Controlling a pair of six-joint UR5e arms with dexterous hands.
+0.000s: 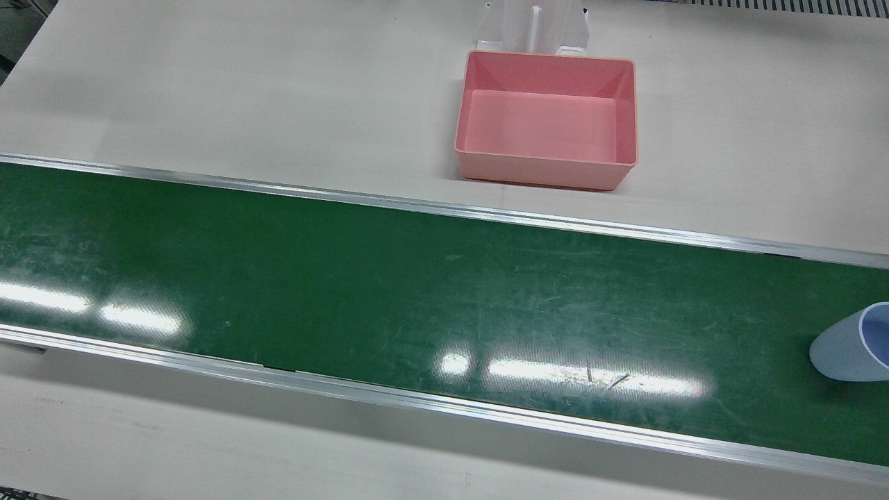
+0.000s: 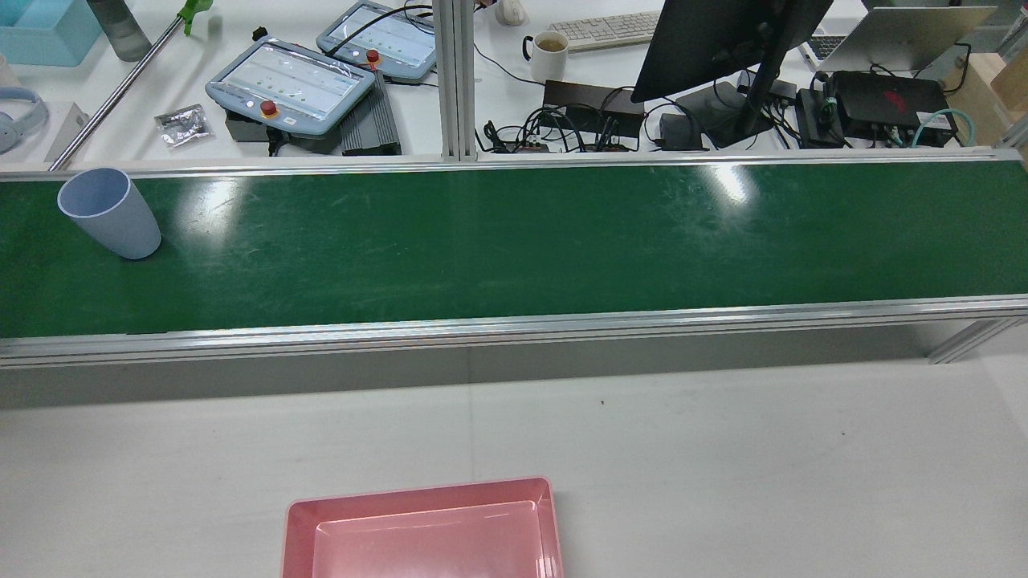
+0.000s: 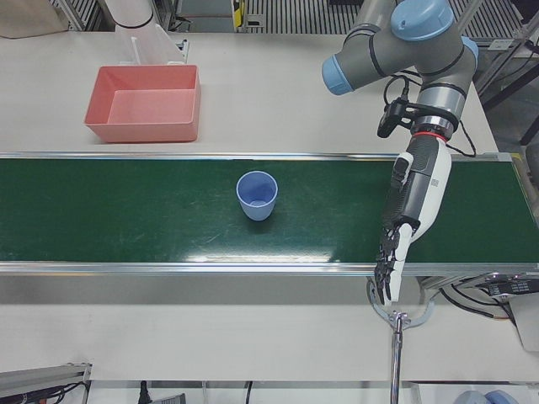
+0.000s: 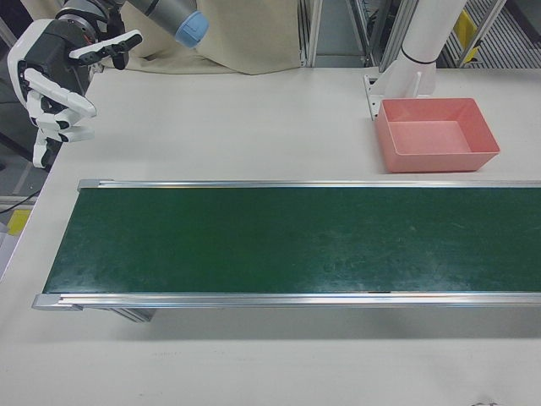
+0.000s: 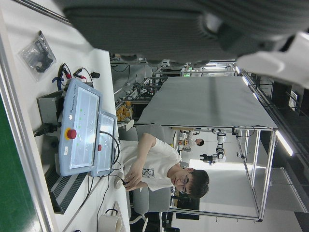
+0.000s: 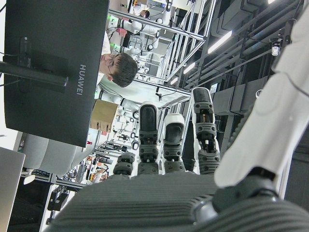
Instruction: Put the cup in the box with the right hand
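Observation:
A light blue cup (image 3: 257, 195) stands upright on the green belt (image 3: 126, 219), mouth up; it also shows as the cup (image 2: 108, 213) at the belt's left end in the rear view and the cup (image 1: 851, 344) at the front view's right edge. The empty pink box (image 4: 439, 161) sits on the white table behind the belt, also seen as the box (image 1: 542, 173) and the box (image 3: 143, 130). My right hand (image 4: 55, 80) hovers off the belt's far end, fingers loosely curled and apart, holding nothing. My left hand (image 3: 408, 210) hangs over the belt, fingers straight, well to the side of the cup.
A white pedestal (image 1: 535, 28) stands right behind the box. Beyond the belt in the rear view lie two teach pendants (image 2: 293, 84), a mug (image 2: 550, 52), a monitor (image 2: 723, 40) and cables. A person sits at a desk in the left hand view.

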